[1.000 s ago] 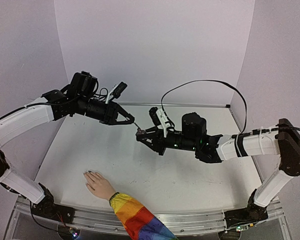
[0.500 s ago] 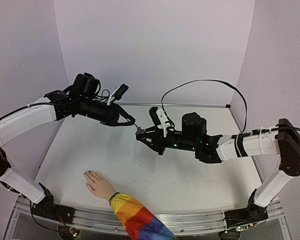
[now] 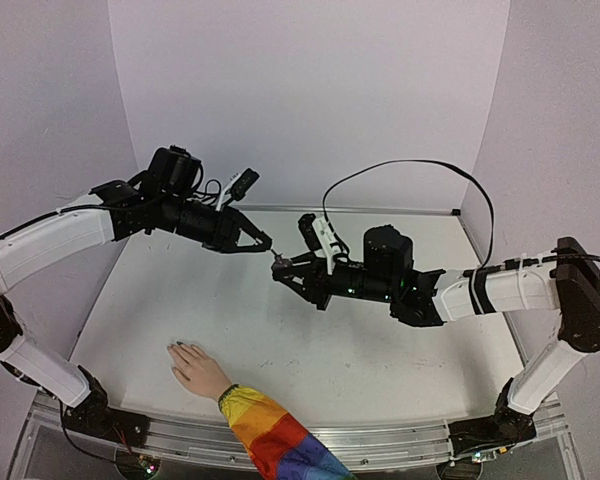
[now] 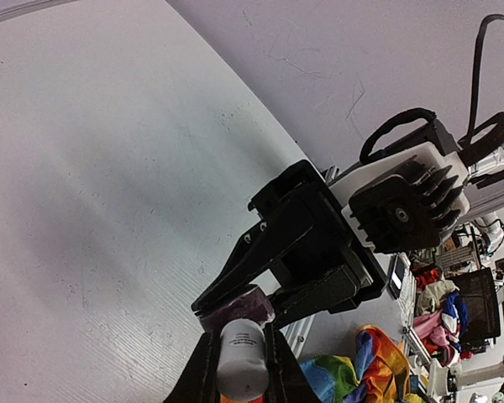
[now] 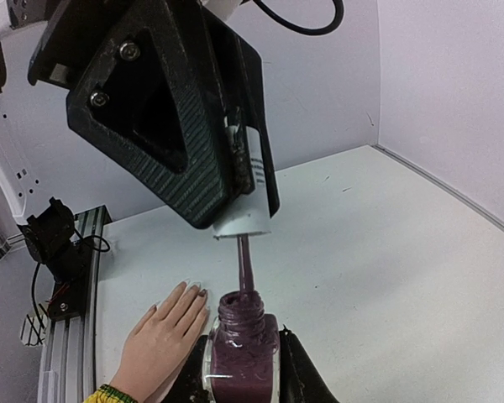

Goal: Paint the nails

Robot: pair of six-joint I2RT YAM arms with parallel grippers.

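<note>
Right wrist view: left gripper (image 3: 264, 242) pinches the white cap (image 5: 249, 195), barely moved in a second. Brush (image 5: 245, 260) tip sits inside the purple bottle (image 5: 242, 340), which right gripper (image 5: 242, 369) clamps. Nails (image 5: 203, 293) wait on the table (image 5: 361, 235) below, only one painted for now.

- Flat on the white table (image 3: 380, 350), near its front-left corner: pale beige hand (image 3: 198, 372) in rainbow-striped sleeve.
- Raised over the table's middle, in the right gripper (image 3: 280, 265): small glass bottle of purple polish (image 5: 242, 344).
- Directly above the bottle, in the left gripper (image 3: 264, 241): white cylindrical cap (image 5: 245, 201), brush stem down at bottle's mouth.
</note>
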